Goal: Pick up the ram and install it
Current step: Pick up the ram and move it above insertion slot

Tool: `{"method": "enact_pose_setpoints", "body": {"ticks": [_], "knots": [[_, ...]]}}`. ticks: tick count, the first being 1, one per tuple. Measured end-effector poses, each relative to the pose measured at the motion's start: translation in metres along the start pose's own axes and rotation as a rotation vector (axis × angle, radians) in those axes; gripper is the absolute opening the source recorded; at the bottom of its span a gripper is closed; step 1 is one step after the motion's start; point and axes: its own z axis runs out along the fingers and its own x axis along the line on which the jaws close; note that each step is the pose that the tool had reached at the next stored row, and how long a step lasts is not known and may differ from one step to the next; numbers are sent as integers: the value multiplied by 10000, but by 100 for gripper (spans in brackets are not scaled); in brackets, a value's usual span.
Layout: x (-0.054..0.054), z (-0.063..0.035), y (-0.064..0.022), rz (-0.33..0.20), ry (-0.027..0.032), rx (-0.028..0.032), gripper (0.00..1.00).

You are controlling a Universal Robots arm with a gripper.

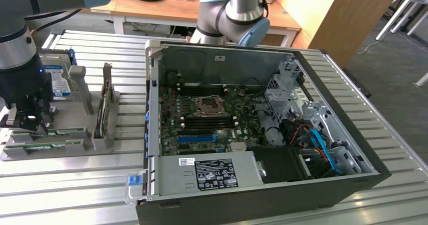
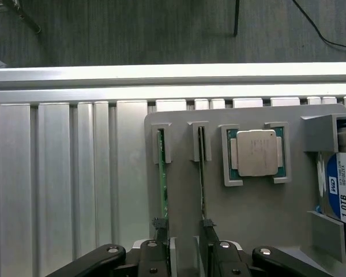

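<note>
The ram (image 2: pixel 162 173) stands on edge in a slot of the grey holder (image 2: pixel 181 184), long axis running straight toward the gripper (image 2: pixel 183 226). Two sticks total, with the second stick (image 2: pixel 202 173) parallel just beside it. Jaws are spread wide, one tip by each stick, clamping neither. There's also one CPU (image 2: pixel 254 153) and one WD hard drive (image 2: pixel 341 196) marked "1.0TB", all on the slatted bench (image 2: pixel 57 184).
</note>
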Motion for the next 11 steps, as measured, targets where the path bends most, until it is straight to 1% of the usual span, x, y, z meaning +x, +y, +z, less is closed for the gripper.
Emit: {"method": "enact_pose_setpoints", "body": {"ticks": [4, 11], "knots": [[1, 1, 0, 1, 0, 0, 36], [59, 0, -3, -5, 0, 2, 36]]}}
